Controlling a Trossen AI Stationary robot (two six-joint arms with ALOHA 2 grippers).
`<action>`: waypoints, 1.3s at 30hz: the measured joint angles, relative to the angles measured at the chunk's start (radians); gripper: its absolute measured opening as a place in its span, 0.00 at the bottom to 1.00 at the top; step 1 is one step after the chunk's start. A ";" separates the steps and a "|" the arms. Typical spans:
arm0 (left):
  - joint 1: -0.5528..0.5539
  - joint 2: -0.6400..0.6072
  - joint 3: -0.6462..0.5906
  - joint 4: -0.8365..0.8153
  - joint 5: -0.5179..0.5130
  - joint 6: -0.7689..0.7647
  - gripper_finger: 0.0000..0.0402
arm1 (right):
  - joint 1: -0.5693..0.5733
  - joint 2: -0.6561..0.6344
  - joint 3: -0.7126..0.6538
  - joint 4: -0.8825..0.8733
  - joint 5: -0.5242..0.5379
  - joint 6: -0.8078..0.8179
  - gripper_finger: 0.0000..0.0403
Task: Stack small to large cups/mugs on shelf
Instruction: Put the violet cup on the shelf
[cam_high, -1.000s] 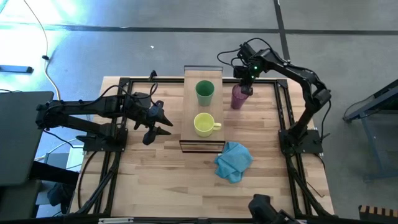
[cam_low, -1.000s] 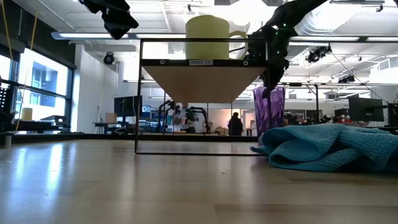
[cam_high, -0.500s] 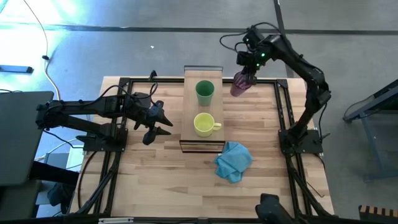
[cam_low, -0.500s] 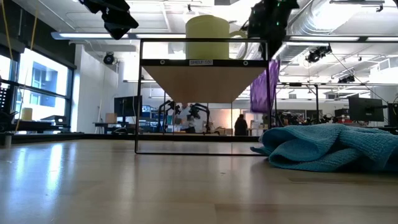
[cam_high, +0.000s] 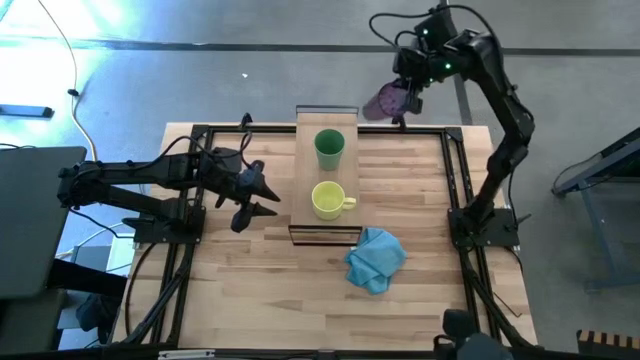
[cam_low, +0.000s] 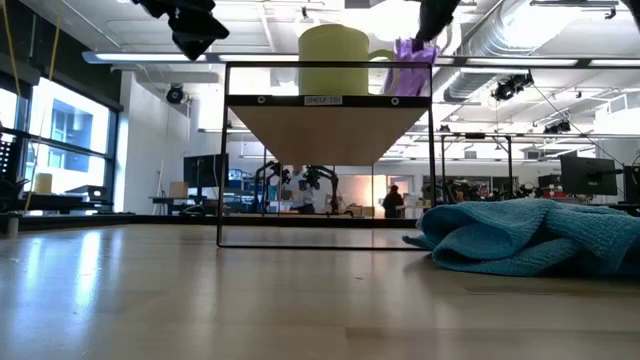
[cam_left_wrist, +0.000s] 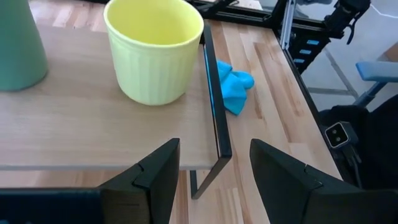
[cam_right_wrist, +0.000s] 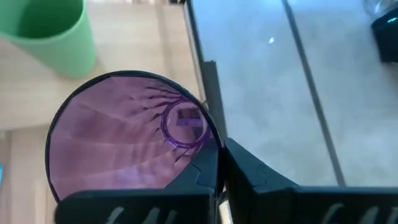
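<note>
1. Right gripper (cam_high: 405, 95): upper right of the high view, jaws pinching the rim of the purple tumbler (cam_high: 384, 100), held tilted in the air beyond the shelf's (cam_high: 305, 200) far end.
2. Green cup (cam_high: 329, 148) and yellow mug (cam_high: 328, 200): upright on the shelf, centre frame.
3. Left gripper (cam_high: 262, 197): left of the shelf, jaws spread, holding nothing.
4. Blue cloth (cam_high: 375, 259): on the table, lower centre.

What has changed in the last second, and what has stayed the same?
The right end effector, shut on the purple tumbler, lifted it off the table and carried it up past the table's far edge, tilting it. The left end effector, green cup, yellow mug and blue cloth did not move.
</note>
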 joint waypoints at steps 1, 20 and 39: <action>0.000 0.000 0.000 0.004 0.000 0.000 0.46 | 0.000 0.013 0.024 -0.004 -0.001 0.000 0.00; 0.000 0.002 0.000 0.029 0.000 0.000 0.46 | 0.016 0.050 -0.026 0.131 -0.058 0.041 0.00; 0.000 0.002 0.000 0.052 0.000 -0.071 0.46 | 0.064 0.064 -0.025 0.341 -0.193 0.324 0.00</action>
